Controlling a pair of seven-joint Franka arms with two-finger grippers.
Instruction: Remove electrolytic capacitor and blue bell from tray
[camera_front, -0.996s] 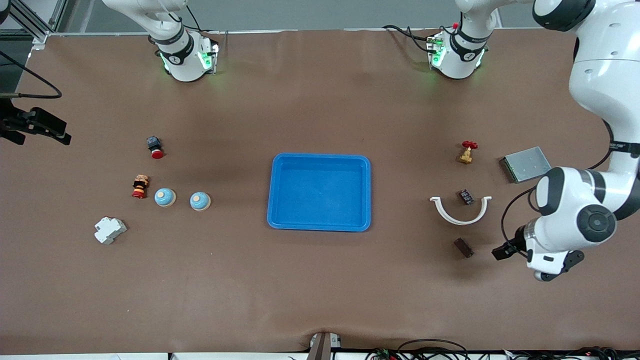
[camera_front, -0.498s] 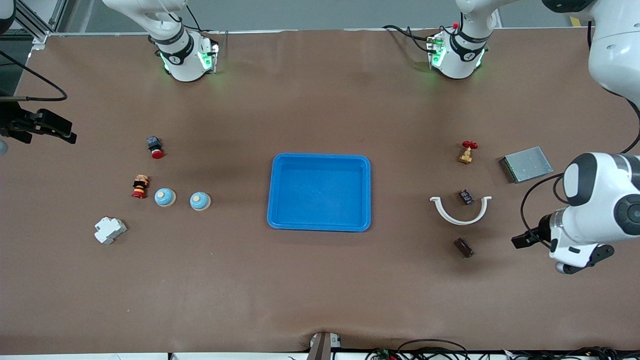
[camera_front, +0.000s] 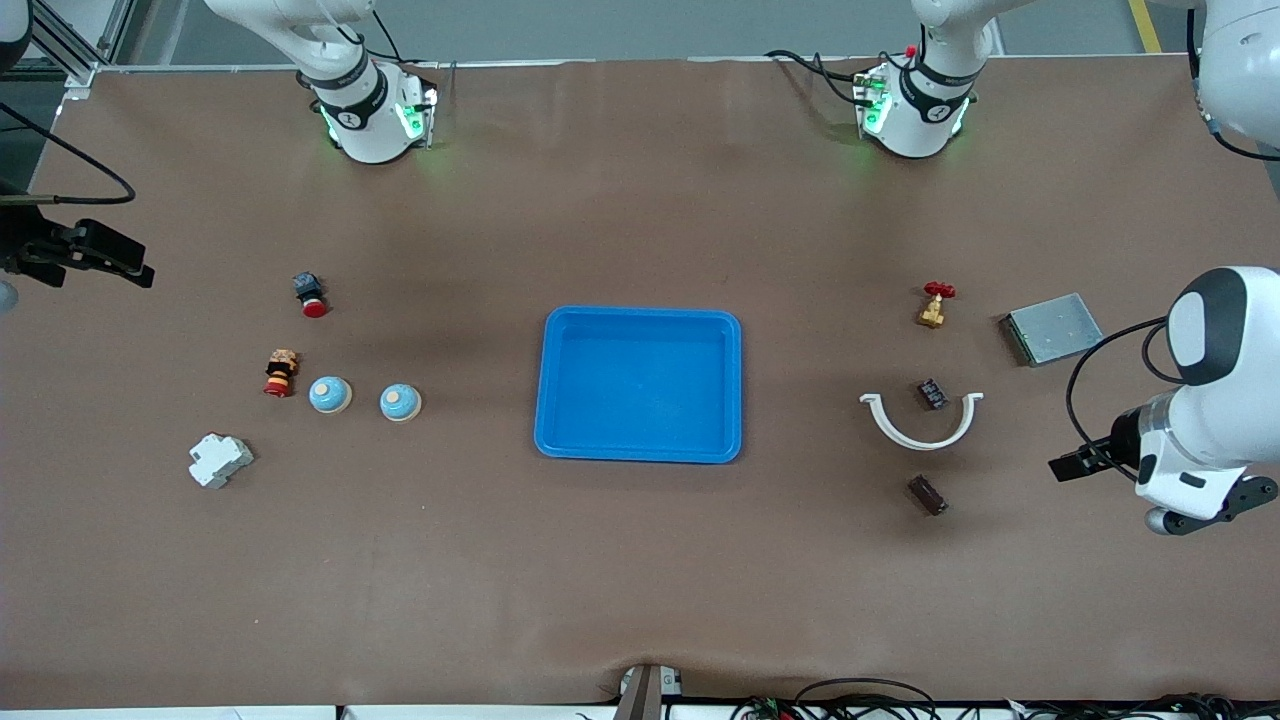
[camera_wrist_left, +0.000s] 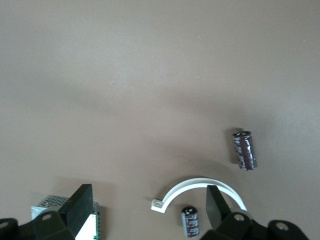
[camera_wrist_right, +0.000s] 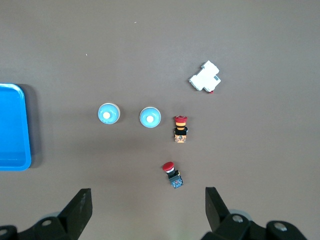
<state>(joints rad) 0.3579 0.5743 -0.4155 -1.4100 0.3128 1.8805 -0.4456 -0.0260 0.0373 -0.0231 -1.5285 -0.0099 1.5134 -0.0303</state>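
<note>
Nothing sits in the blue tray. Two blue bells rest on the surface toward the right arm's end, and two capacitors lie toward the left arm's end. Both the left gripper and the right gripper, jaws spread wide and holding nothing, hang high above their own ends.

A robotics lab or test bench: two white arms bolted to a table under brown matting, cables trailing along its edges, aluminium framing at one corner, and small industrial parts laid out, a circuit breaker, push buttons, capacitors.
</note>
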